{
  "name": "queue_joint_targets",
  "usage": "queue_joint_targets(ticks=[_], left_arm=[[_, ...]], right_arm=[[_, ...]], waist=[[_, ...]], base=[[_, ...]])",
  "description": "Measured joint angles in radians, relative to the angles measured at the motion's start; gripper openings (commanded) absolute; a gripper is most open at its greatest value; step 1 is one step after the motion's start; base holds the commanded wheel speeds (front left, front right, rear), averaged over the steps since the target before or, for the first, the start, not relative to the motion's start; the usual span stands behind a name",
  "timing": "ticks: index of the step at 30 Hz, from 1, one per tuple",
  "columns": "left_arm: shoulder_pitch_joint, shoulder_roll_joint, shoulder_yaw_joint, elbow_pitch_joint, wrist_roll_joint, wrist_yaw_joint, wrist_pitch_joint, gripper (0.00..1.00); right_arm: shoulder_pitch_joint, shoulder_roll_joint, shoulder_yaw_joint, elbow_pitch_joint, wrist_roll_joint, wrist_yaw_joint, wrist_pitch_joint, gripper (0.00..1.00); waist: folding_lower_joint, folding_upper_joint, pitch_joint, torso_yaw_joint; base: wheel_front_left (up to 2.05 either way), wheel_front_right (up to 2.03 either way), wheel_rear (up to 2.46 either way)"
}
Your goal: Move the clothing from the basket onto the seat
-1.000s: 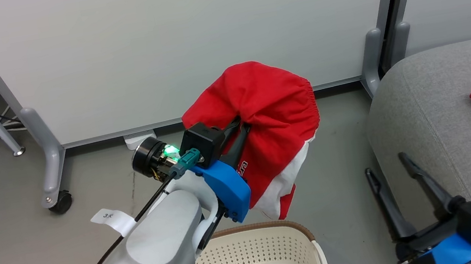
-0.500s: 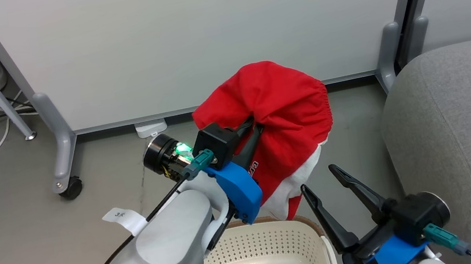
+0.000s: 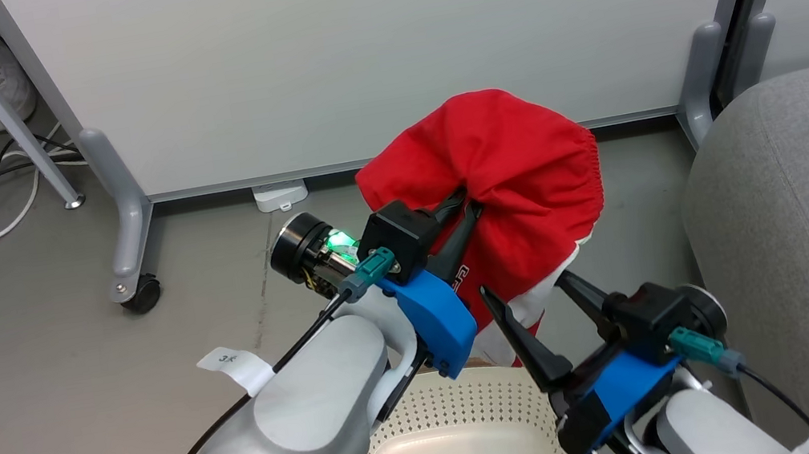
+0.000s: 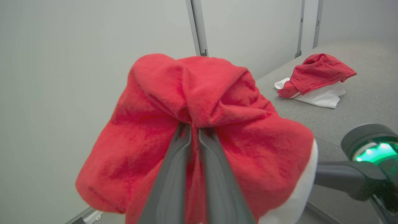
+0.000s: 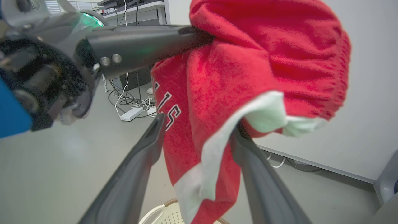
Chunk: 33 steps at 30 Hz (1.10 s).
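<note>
The right end effector [image 3: 523, 285] has swung in from beside the seat [image 3: 800, 213] to just under the red garment [image 3: 508, 162], and the head camera has turned too, sliding the seat toward the picture's right edge. Its two fingers stand wide apart, with the garment's hanging white-edged tail dropping down between them, though not yet pinched. The left end effector [image 3: 468, 205] is closed tight on a gathered fold at the top, holding the garment in the air above the far rim of the basket [image 3: 435, 417]. The cloth is bunched, bulging out to both sides of that grip. The seat lies off to the robot's right, on the right arm's side, and a second red and white garment [image 4: 314, 74] already rests on it. The next move probably calls for closing on the tail.
</note>
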Motion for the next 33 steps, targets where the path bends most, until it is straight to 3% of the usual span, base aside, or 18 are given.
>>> queue_joint_targets(ticks=[3, 4, 5, 33], left_arm=[[-0.001, -0.002, -0.002, -0.001, 0.000, 0.000, -0.001, 0.00], [-0.001, -0.002, -0.003, -0.001, 0.000, 0.000, -0.001, 0.00], [-0.001, -0.002, -0.003, -0.002, 0.000, 0.000, -0.001, 0.00], [-0.006, -0.004, -0.009, -0.002, -0.001, 0.000, -0.004, 0.00]], right_arm=[[-0.035, 0.004, 0.000, 0.015, 0.002, 0.000, 0.000, 1.00], [-0.041, 0.005, 0.001, 0.020, 0.003, 0.000, 0.000, 0.45], [-0.046, 0.006, 0.000, 0.024, 0.004, 0.000, 0.000, 0.00], [-0.051, 0.009, -0.004, 0.015, 0.012, 0.000, 0.000, 0.00]], waist=[[0.0000, 0.0000, 0.002, 0.005], [0.0000, -0.0001, 0.002, 0.006], [0.0000, -0.0001, 0.002, 0.007], [-0.0001, 0.0000, -0.007, 0.006]], base=[[0.00, 0.00, 0.00], [0.00, 0.00, 0.00], [0.00, 0.00, 0.00], [0.00, 0.00, 0.00]])
